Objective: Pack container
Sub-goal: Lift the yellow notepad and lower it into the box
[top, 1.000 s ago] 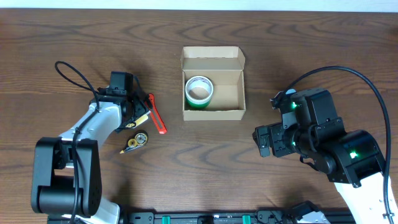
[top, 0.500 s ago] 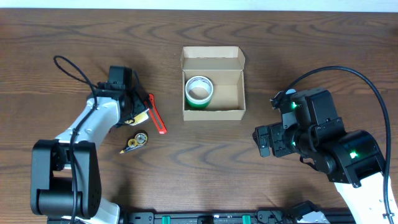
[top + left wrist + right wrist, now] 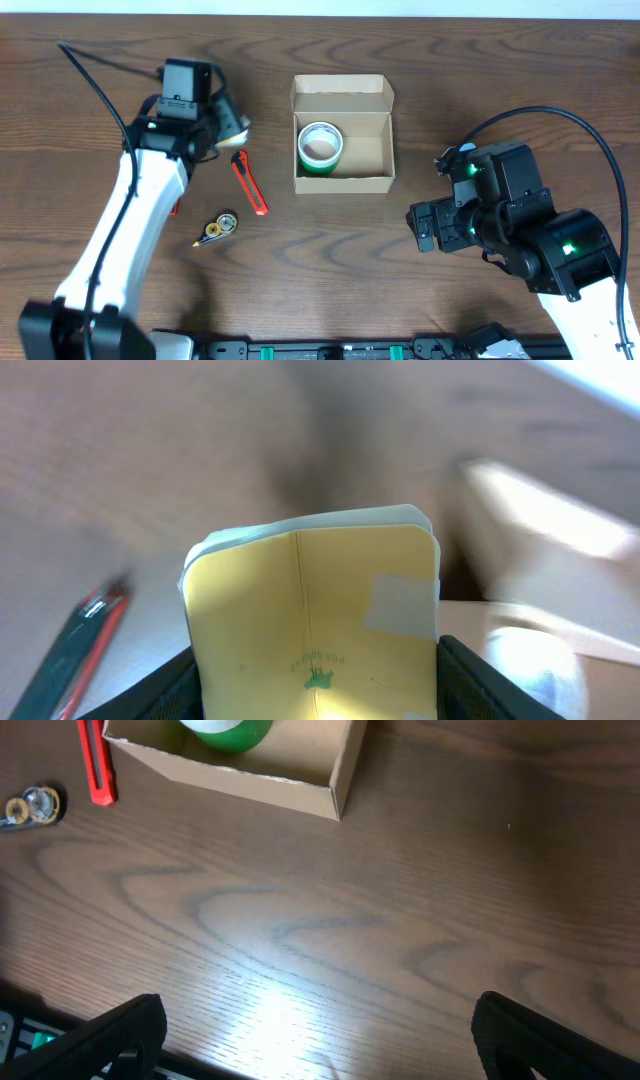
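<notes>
Two arms are shown at a wooden table point(image 3: 120, 40), with the box point(image 3: 343, 183) set upright near the centre, toward the far edge. The box is plain tan-brown cardboard, rectangular and unmarked. Its flap point(image 3: 342, 97) is opened and folded back on the far side. A green roll point(image 3: 321, 148) with a pale core is laid flat inside, against the left wall.

The left gripper point(image 3: 315, 695) is clamped on a yellow pad point(image 3: 330, 590), which is held off the table to the left of the box and apart from it. In the blurred left wrist view, a faint green mark is seen low on the pad's face.

A red cutter point(image 3: 250, 183) is laid on the wood between the left arm and the box. A small item point(image 3: 217, 229) of unclear kind is placed nearer the front edge.

The right gripper point(image 3: 320, 1040) is spread wide, with nothing between its fingers, and is held over wood to the near right of the box.
</notes>
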Controlling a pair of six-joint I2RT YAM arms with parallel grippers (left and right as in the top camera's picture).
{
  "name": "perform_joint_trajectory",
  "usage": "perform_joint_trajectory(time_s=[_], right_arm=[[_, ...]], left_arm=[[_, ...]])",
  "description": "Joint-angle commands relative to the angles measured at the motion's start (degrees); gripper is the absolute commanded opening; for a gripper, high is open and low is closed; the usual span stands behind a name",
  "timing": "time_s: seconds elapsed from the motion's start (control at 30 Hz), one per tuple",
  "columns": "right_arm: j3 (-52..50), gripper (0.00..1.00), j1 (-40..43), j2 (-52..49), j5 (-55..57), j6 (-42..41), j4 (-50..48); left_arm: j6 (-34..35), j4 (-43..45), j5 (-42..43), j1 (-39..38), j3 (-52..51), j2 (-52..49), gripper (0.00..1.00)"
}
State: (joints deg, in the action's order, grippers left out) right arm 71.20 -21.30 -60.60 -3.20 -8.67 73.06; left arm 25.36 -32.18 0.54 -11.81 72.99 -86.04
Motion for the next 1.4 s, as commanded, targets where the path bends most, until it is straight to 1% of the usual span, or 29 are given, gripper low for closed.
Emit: perform_joint_trajectory(time_s=[0.0, 0.13, 0.27, 0.43, 0.6, 0.83, 0.97, 1.0, 1.23, 1.37], right_arm=[[0.09, 0.99, -0.37, 0.04, -0.22, 0.59, 0.04], [0.09, 0.99, -0.37, 0.04, -0.22, 0.59, 0.04], [0.09, 0.99, -0.37, 0.04, -0.22, 0.59, 0.04], [0.09, 0.99, -0.37, 0.04, -0.22, 0.59, 0.04], [0.09, 0.99, -0.37, 0.04, -0.22, 0.59, 0.04], [0.09, 0.99, -0.37, 0.04, -0.22, 0.59, 0.04], [0.09, 0.99, -0.37, 0.04, -0.22, 0.59, 0.04], [0.09, 0.99, -0.37, 0.04, -0.22, 0.59, 0.04], [0.09, 0.99, -0.37, 0.04, -0.22, 0.59, 0.04], [0.09, 0.99, -0.39, 0.04, -0.22, 0.59, 0.04]], left_arm=[[-4.28, 2.51, 2.47, -4.39, 2.67, 1.84, 0.63], [-8.31, 6.73, 6.80, -9.31, 2.82, 0.39, 0.63], [-12.00, 8.57, 11.41, -12.31, 2.82, -2.47, 0.61], [-13.62, 11.08, 15.52, -14.64, 2.82, -6.93, 0.60], [-13.62, 13.46, 19.02, -15.93, 2.84, -10.49, 0.59], [-13.55, 12.61, 18.95, -15.98, 2.84, -13.16, 0.61], [-12.26, 11.21, 15.96, -15.98, 2.82, -14.51, 0.62], [-12.26, 10.97, 15.78, -15.98, 2.82, -14.82, 0.64], [-11.80, 10.82, 15.30, -15.91, 2.82, -17.31, 0.64], [-10.99, 10.73, 11.58, -15.87, 2.82, -17.79, 0.65]])
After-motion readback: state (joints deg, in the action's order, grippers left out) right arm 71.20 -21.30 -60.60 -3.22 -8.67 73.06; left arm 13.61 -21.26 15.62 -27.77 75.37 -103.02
